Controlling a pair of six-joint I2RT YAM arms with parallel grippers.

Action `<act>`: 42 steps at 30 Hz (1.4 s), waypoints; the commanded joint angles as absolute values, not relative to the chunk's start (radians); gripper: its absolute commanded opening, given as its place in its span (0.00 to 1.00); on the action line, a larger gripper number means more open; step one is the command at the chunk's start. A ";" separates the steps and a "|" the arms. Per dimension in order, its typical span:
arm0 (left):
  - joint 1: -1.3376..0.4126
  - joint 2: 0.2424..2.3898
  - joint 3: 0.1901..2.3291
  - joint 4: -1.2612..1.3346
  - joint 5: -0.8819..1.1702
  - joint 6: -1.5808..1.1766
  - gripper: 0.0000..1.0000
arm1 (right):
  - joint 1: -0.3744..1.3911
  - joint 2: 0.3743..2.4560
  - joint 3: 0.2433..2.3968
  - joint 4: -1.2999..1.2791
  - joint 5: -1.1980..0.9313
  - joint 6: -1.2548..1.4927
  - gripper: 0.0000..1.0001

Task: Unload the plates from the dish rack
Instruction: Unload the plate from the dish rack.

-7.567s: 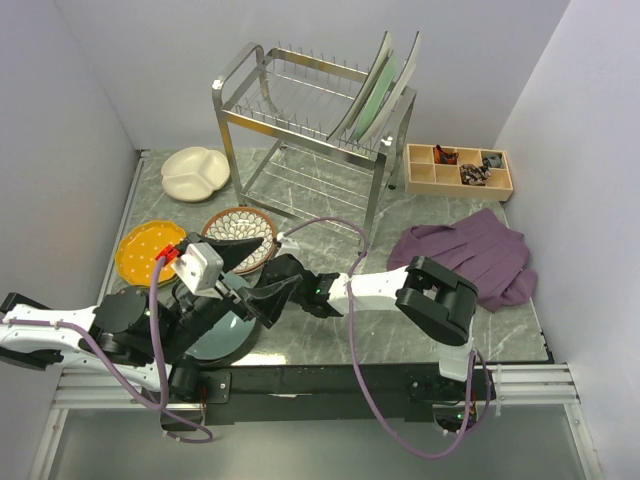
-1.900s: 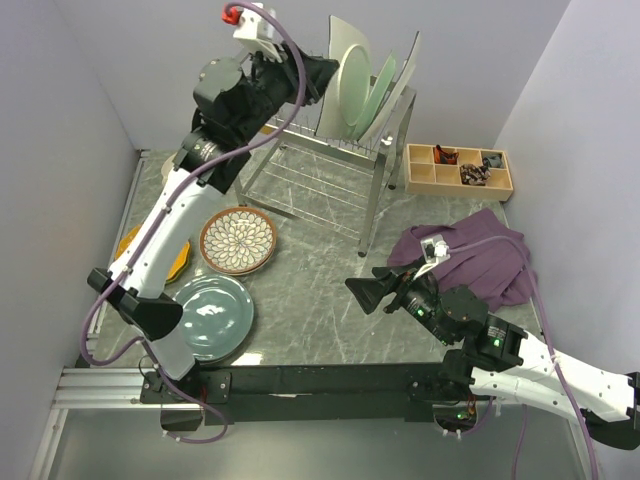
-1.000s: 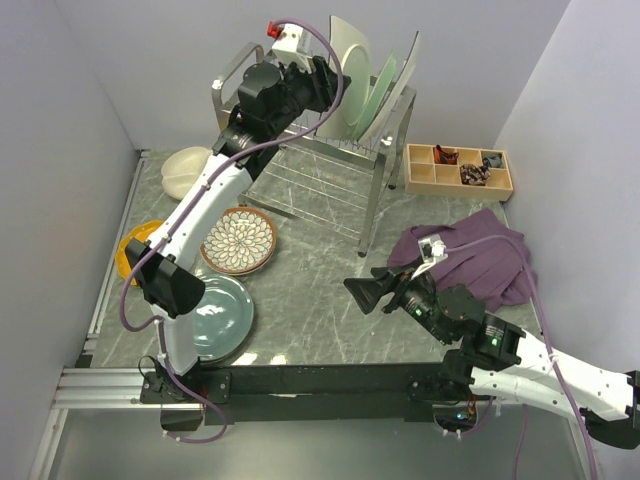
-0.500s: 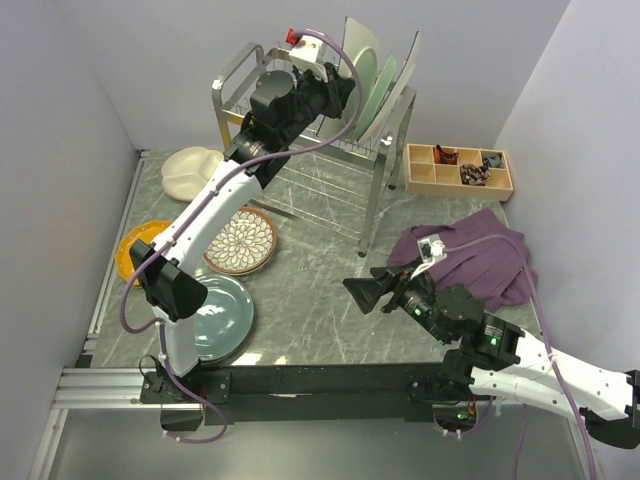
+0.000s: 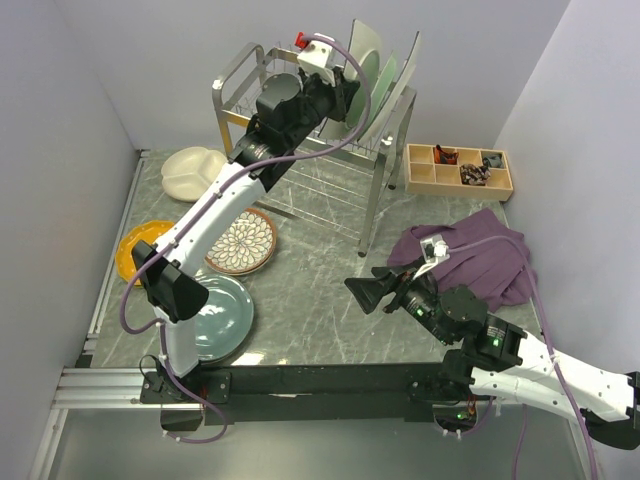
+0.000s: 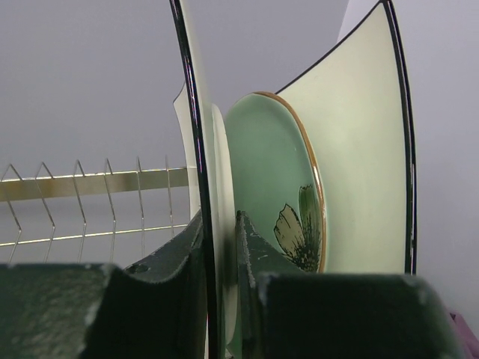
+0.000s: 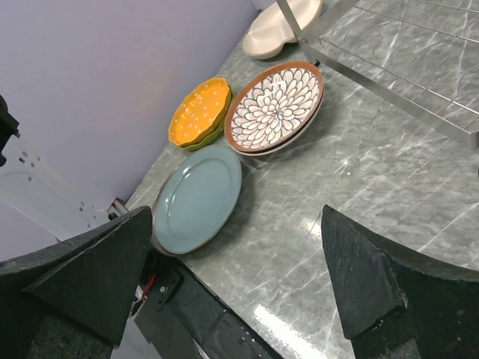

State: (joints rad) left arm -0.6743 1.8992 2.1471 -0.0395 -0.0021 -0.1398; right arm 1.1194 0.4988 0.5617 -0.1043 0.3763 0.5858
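Peering past the left gripper (image 6: 217,250), I see its fingers pinched on the dark-rimmed cream plate (image 6: 213,187), which shows edge-on with its face and lower part hidden. It stands upright in the dish rack (image 5: 300,140), just beside a pale green flower plate (image 6: 277,187) and a black-edged white square plate (image 6: 367,149). The right gripper (image 7: 238,217) hangs wide open over the marble table (image 7: 359,187).

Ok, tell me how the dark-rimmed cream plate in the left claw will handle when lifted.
The dark-rimmed cream plate looks glazed and rigid: probably slippery, breakable. The left claw pinches only its edge, so it may swing. The pale green flower plate stands close beside; they might knock.
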 commanded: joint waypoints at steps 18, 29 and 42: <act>-0.741 1.836 2.270 0.023 0.068 -0.103 0.01 | 1.121 0.494 0.554 -0.064 0.402 0.583 0.99; -0.761 1.818 2.272 0.003 0.061 -0.054 0.01 | 1.121 0.511 0.557 -0.055 0.394 0.583 0.99; -0.795 1.786 2.246 0.012 0.037 0.081 0.01 | 1.123 0.511 0.557 -0.054 0.391 0.581 0.99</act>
State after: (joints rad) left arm -0.7578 1.8950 2.2040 -0.1379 -0.0284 0.0666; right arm 1.1194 0.5091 0.5549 -0.0971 0.3771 0.5858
